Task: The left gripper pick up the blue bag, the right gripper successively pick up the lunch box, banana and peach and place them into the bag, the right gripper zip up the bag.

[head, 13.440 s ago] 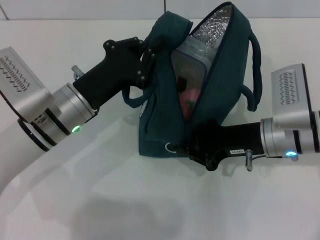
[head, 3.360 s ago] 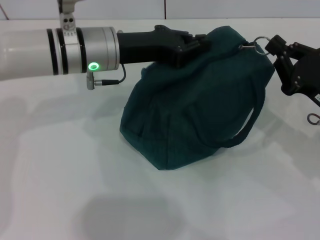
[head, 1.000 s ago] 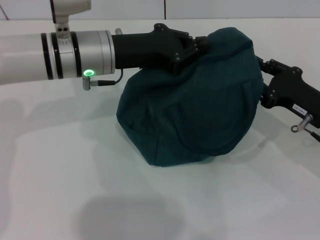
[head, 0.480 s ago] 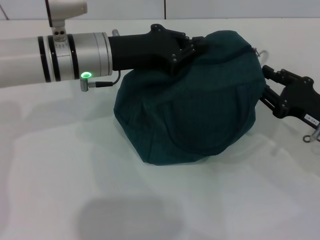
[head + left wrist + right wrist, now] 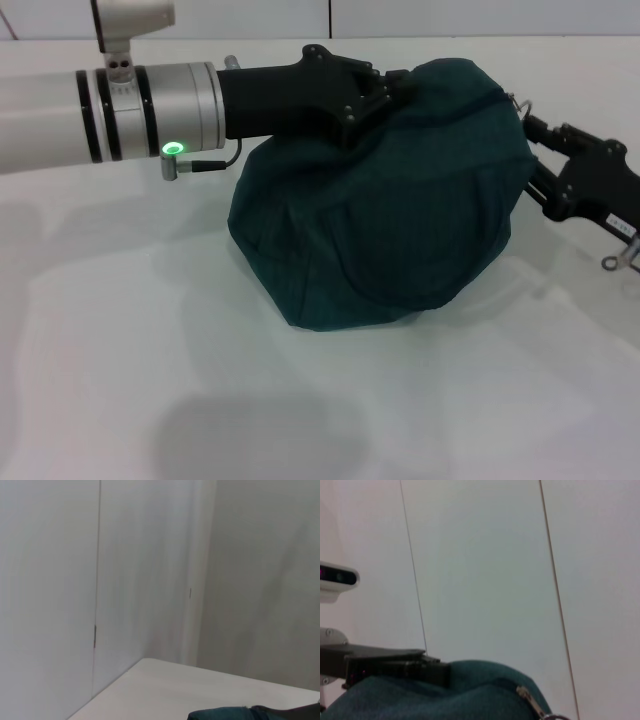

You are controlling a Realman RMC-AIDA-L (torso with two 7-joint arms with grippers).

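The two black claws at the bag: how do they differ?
The left gripper sits on a silver wrist with a green light and grips the top of the blue bag; the right gripper has a small white label, at the bag's side by the zipper pull. Both are black and reach in from opposite sides.

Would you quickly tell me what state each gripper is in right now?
Left gripper: shut on the blue bag, gripping its top.
Right gripper: at the bag's right end by the zipper pull; partly open.
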